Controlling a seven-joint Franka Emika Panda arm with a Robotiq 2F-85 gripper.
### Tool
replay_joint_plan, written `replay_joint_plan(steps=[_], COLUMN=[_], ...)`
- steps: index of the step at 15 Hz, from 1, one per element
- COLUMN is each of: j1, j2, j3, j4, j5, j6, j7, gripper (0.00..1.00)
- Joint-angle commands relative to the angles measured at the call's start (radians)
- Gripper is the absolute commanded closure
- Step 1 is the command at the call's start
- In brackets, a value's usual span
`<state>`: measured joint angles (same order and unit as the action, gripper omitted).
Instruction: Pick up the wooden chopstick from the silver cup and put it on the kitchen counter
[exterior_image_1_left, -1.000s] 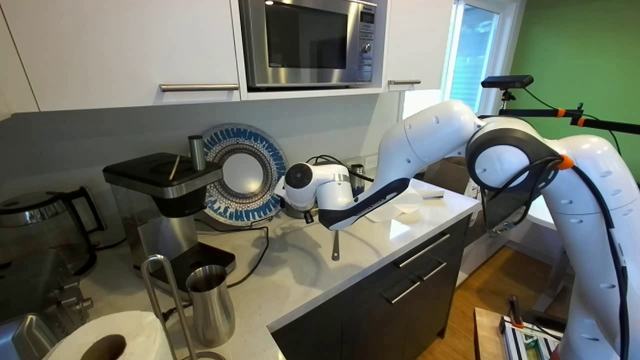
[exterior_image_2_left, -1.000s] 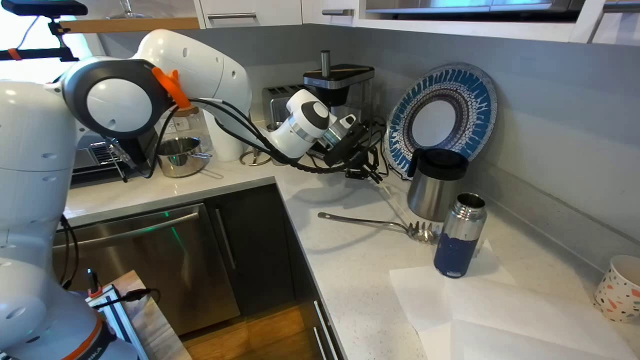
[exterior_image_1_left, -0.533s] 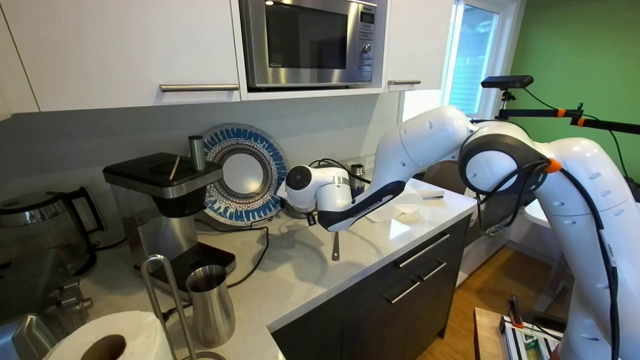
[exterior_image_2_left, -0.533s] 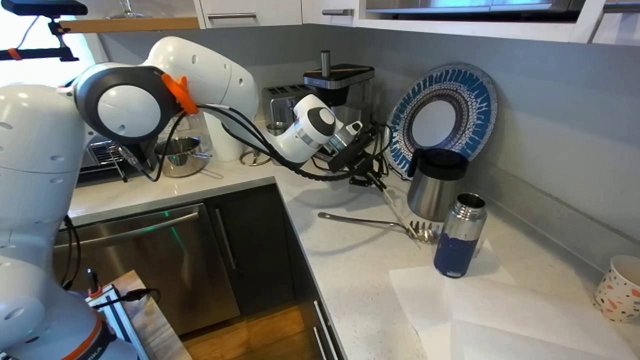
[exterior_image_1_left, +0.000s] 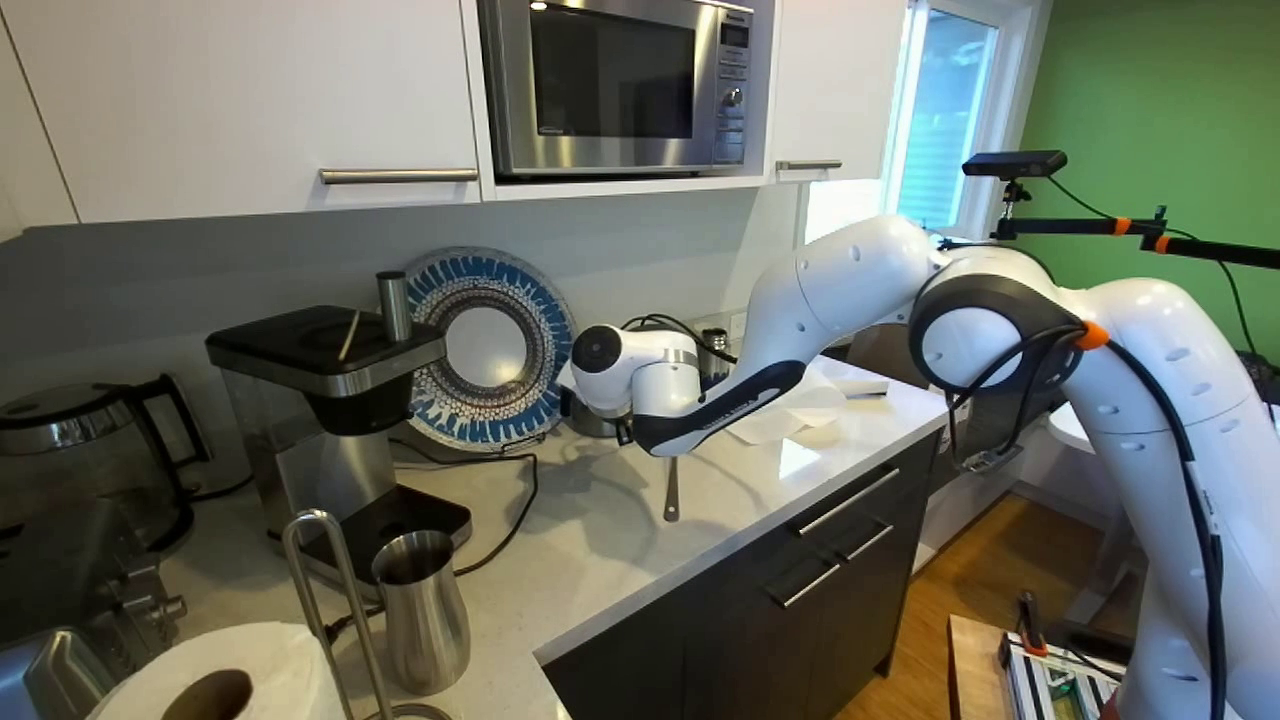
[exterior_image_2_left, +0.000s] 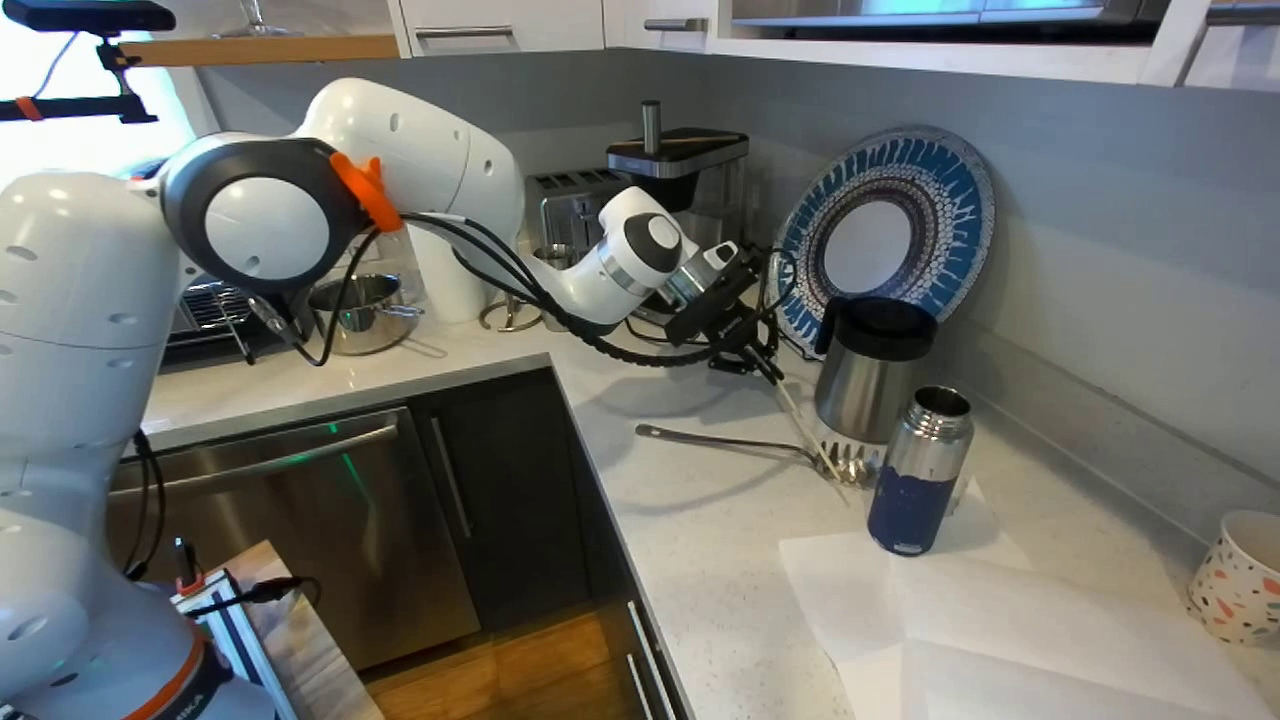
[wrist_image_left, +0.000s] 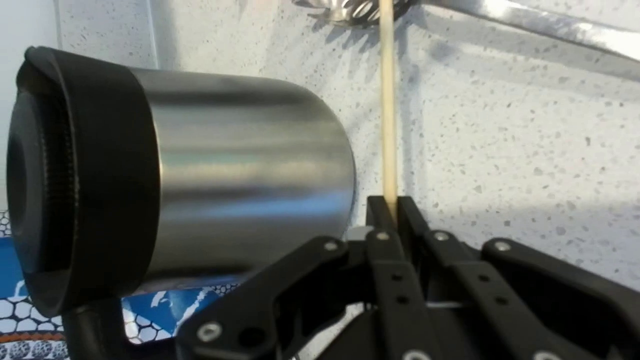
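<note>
Chopstick (wrist_image_left: 388, 107) was clear of silver cup (exterior_image_1_left: 425, 615); you had it pinched in hand (wrist_image_left: 394, 204), slanting down across pasta spoon (wrist_image_left: 550, 25), tip contact with worktop (exterior_image_2_left: 720, 590) unclear. Pick-up looked done; laying down and letting go were left.

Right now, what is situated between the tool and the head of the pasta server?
The wooden chopstick, held in the tool; the wrist view shows it running across the pasta server's head.
</note>
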<state>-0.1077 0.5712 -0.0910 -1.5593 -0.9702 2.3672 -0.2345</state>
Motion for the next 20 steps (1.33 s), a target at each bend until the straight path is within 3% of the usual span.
replay_joint_plan(steps=[1, 6, 7, 8, 16, 17, 20], j1=[0.002, 0.007, 0.008, 0.01, 0.013, 0.015, 0.03], j2=[0.029, 0.046, 0.049, 0.051, 0.04, 0.034, -0.019], j3=[-0.009, -0.021, -0.021, -0.022, -0.015, -0.012, 0.024], j4=[0.044, 0.067, 0.07, 0.072, 0.071, 0.068, 0.062], j5=[0.036, 0.027, 0.024, 0.022, 0.033, 0.041, 0.145], j6=[-0.029, -0.037, -0.036, -0.036, -0.044, -0.058, -0.216], j7=[0.002, 0.015, 0.015, 0.017, 0.001, -0.006, -0.055], gripper=[0.98, 0.98, 0.76, 0.66, 0.06, 0.01, 0.0])
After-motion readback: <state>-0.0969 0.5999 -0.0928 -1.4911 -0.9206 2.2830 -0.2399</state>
